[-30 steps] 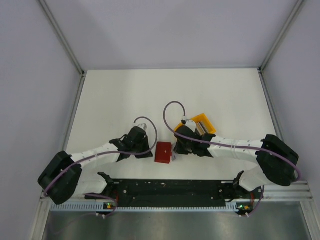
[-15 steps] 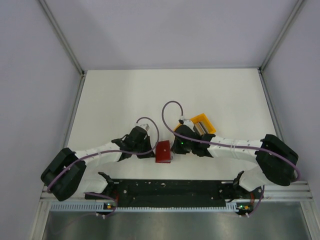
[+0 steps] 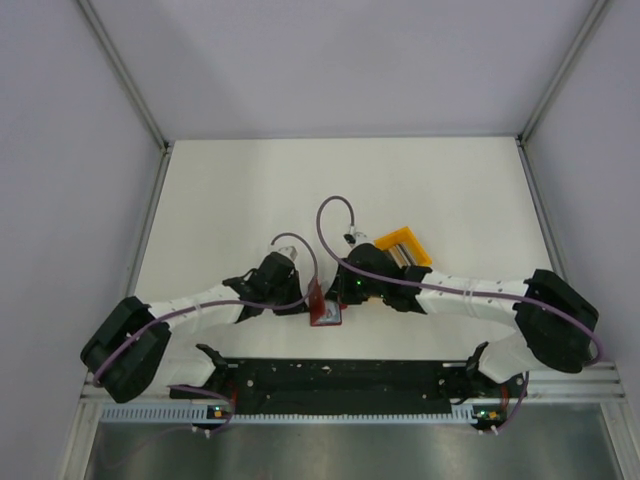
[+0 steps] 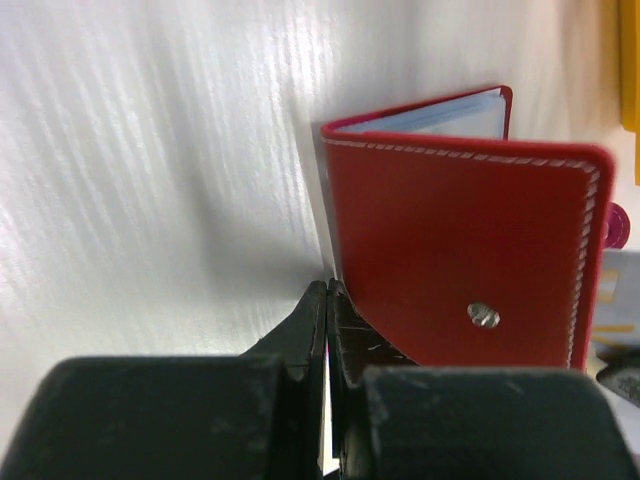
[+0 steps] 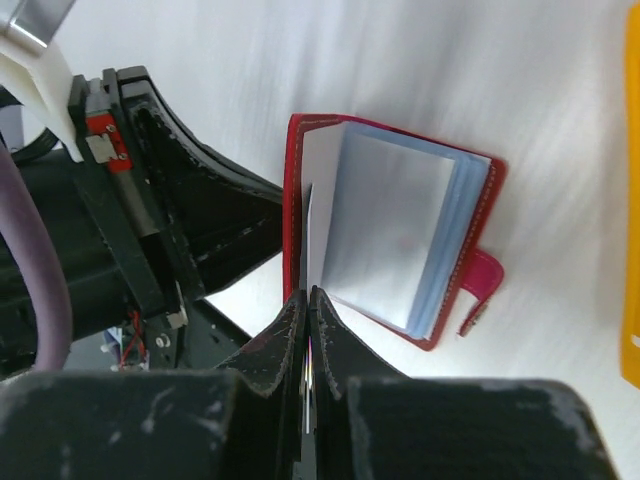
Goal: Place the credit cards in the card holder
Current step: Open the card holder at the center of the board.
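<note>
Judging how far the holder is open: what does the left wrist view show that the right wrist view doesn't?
Only left wrist: the card holder's red outer cover, with its metal snap stud and white stitching. Only right wrist: pale blue sleeves fanned open inside, and the snap tab in full. Both: the holder partly open, a yellow bin's edge, and its own gripper shut at the holder's edge: left gripper, right gripper.

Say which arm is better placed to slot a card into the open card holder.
Right. The right gripper pinches a thin pale sheet, possibly a card, at the card holder sleeves, with the yellow bin beside it. The left gripper is shut beside the red cover.
</note>
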Tool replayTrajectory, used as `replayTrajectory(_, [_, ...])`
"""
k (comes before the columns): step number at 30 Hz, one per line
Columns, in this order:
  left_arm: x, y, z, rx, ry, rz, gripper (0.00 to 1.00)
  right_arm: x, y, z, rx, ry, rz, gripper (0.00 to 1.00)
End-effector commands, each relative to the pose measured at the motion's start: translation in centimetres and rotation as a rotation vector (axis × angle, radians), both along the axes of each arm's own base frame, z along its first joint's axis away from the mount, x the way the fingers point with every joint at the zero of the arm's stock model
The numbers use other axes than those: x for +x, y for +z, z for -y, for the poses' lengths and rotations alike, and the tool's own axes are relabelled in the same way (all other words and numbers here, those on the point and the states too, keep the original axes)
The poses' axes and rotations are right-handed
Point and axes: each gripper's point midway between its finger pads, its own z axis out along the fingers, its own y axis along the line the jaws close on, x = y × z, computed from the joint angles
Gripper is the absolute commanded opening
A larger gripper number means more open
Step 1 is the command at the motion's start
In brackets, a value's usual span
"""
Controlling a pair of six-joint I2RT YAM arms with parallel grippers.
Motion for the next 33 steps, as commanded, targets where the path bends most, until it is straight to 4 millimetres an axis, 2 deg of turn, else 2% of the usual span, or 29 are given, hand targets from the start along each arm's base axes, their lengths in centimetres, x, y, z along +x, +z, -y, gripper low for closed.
replayTrajectory(1, [1.0,0.4,-1.4,0.069,0.050,0.048,0.00,0.6,3.3,-3.6,0.113,0.073,0.047,0.00])
replayTrajectory(4, [1.4,0.0,-2.5,0.119,0.088,0.062,0.00,0.5,2.8,-4.7,0.102,0.083,0.035,0.00])
replayTrajectory(12, [0.3,-1.3,-5.0,0.167,0.195,0.015,0.00,0.3,0.6,-6.4,0.049,0.099,-0.020,0.00])
replayTrajectory(15, [0.1,-1.1,-5.3,0.144,0.225,0.006,0.00,-0.3,-0.8,-6.8,0.030,0.113,-0.051,0.00])
replayTrajectory(21, [-0.1,-1.4,-6.1,0.112,0.267,-0.030,0.00,-1.3,-1.7,-8.5,0.013,0.147,-0.061,0.00])
replayTrajectory(22, [-0.2,-1.3,-6.3,0.115,0.276,-0.040,0.00,-1.4,-2.2,-8.2,-0.026,0.140,-0.066,0.00])
replayTrajectory(25, [0.2,0.0,-6.5,0.093,0.289,-0.007,0.00,-1.1,-3.6,-7.2,-0.134,0.097,-0.053,0.00])
replayTrajectory(28, [0.6,1.7,-6.8,0.063,0.309,0.021,0.00,-0.8,-3.9,-6.5,-0.181,0.078,-0.036,0.00])
replayTrajectory(31, [0.9,3.8,-7.5,0.046,0.341,0.056,0.10,-0.7,-3.9,-6.4,-0.208,0.079,-0.017,0.00])
replayTrajectory(32, [1.0,4.5,-7.5,0.033,0.348,0.072,0.17,-0.8,-4.1,-6.5,-0.213,0.084,-0.017,0.00])
replayTrajectory(33, [1.3,5.6,-7.4,0.005,0.353,0.096,0.28,-0.8,-4.1,-6.5,-0.214,0.086,-0.017,0.00])
